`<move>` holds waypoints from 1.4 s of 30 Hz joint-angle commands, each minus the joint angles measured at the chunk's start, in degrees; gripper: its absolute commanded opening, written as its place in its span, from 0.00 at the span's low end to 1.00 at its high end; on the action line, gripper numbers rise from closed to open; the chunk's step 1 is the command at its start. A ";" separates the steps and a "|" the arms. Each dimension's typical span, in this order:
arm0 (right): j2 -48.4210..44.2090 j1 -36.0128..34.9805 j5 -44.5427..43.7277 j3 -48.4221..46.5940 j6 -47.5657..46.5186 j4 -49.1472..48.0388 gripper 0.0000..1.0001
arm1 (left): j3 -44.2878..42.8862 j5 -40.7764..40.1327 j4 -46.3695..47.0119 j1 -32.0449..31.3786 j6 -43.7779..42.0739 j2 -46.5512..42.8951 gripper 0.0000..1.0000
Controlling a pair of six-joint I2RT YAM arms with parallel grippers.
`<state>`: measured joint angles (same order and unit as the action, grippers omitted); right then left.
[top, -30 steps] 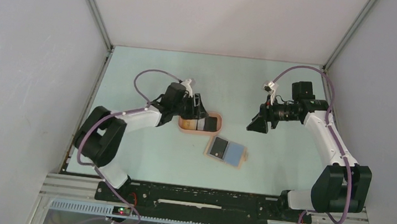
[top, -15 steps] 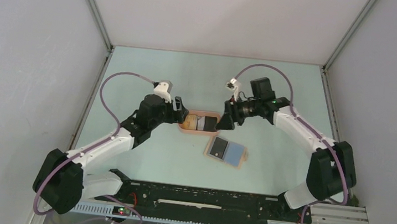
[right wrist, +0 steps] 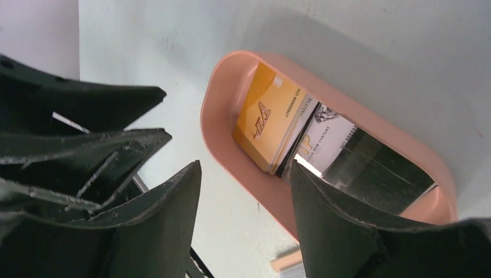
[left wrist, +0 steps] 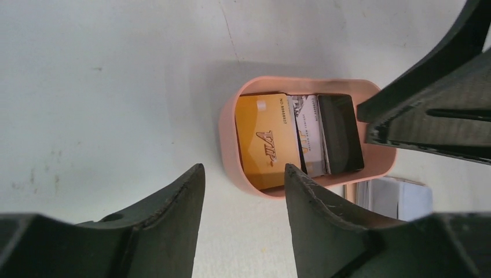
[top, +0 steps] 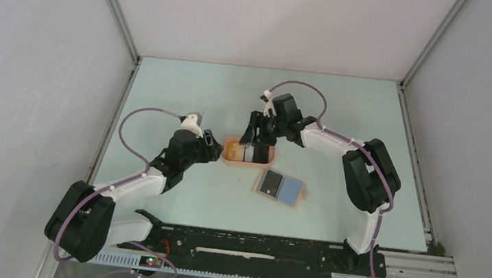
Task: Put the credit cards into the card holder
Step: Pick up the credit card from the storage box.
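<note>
Fetching a card from the pink tray (left wrist: 228,124). Poised at opposite ends of it: left gripper (left wrist: 243,174) and right gripper (right wrist: 243,168), jaws apart, gripping nothing. Next, probably: catching one card's edge and pinching it. Inside, overlapping credit cards (left wrist: 266,142): yellow-orange, white-faced, glossy black. Just beside the tray, lying open: card holder (top: 302,196).

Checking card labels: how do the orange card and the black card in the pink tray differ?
The orange card carries VIP lettering and a number; the black card shows no print. Seen from above, the orange card sits at the left end of the pink tray, the black card at the right. Both lie inside it.
</note>
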<state>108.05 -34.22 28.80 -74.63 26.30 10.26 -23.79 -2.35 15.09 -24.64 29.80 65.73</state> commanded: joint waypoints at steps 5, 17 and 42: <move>4.28 -2.43 -6.28 -2.28 12.09 -4.28 0.66 | -2.13 4.36 5.70 0.47 1.60 5.74 0.53; 9.53 -2.67 -7.45 -3.39 16.72 -4.55 0.64 | -2.42 7.60 6.97 0.47 3.23 10.17 0.38; 14.04 -1.93 6.14 -3.62 24.70 -16.28 0.58 | -2.18 12.07 9.58 0.48 5.26 12.31 0.23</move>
<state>120.92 -35.48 28.25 -77.43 47.13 -0.10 -23.90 6.44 22.06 -23.81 34.61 77.65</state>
